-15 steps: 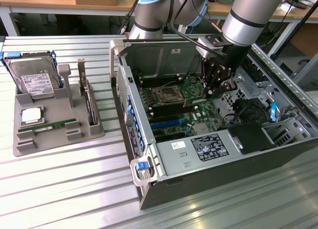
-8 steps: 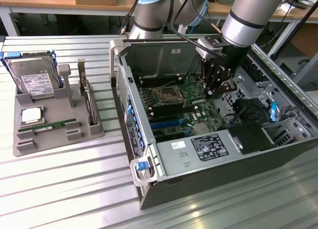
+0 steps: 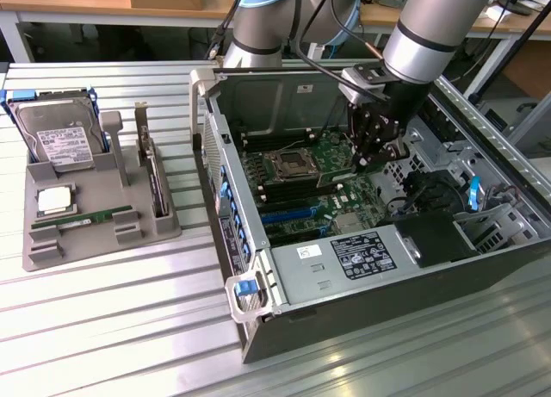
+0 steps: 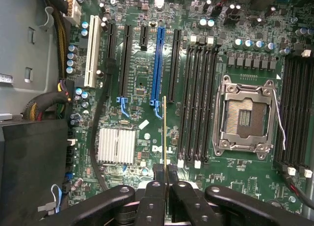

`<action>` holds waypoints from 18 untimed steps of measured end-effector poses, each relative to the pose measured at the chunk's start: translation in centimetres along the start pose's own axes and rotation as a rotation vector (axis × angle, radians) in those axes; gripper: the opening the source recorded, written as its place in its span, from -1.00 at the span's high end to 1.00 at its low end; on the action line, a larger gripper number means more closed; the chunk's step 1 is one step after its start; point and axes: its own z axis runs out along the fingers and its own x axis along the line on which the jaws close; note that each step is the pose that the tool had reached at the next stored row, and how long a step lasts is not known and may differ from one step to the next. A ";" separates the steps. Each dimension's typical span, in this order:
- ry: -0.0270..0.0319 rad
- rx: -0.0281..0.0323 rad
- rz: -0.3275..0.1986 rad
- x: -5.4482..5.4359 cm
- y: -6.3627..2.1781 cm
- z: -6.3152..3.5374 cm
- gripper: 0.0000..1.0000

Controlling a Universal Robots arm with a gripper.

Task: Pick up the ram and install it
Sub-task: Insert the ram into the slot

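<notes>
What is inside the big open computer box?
Inside the black open computer case lies a green motherboard with an empty silver processor socket. The gripper holds the thin green ram stick above it. The board's underside is hidden.

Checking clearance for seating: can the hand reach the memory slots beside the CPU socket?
Probably yes. The hand grips the ram edge-on above the board; the memory slots look empty, with no cable across them.

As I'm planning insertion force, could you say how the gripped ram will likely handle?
The ram looks thin and edge-on, so probably light, stiff, but fragile. The gripper clamps a small part, so it may pivot.
</notes>
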 end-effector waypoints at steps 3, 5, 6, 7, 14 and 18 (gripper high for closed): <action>0.0000 0.0000 0.000 0.0 -0.01 0.09 0.76; 0.0000 0.0000 0.000 0.0 -0.01 0.16 0.76; 0.0000 0.0000 0.000 0.0 -0.01 0.20 0.76; 0.0000 0.0000 0.000 0.0 -0.01 0.22 0.76; -0.0001 0.0000 0.000 0.0 -0.03 0.45 0.76; 0.0000 0.0000 0.000 0.0 -0.04 0.59 0.76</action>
